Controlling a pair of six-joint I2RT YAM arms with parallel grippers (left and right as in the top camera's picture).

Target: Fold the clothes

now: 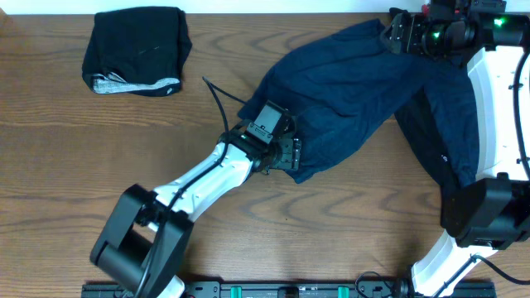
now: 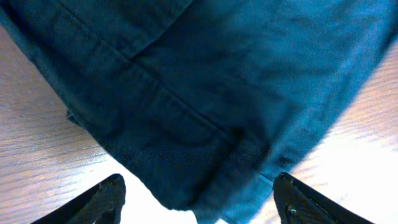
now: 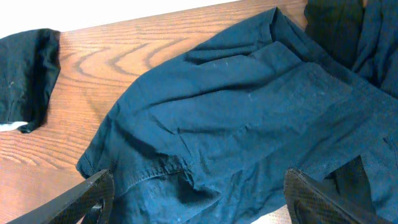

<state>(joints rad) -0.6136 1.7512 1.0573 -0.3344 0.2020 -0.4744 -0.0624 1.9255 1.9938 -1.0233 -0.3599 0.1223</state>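
Ideally, with the navy garment (image 1: 356, 91) lying rumpled across the right half of the desk (image 1: 66, 149) and both claws spread, the left claw (image 1: 286, 155) at its near hem corner, the right claw (image 1: 399, 33) at its far end, each should pinch the edge squarely before lifting.

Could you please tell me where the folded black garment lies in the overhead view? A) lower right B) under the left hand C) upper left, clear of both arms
C: the folded black garment sits alone at the upper left, apart from the navy garment.
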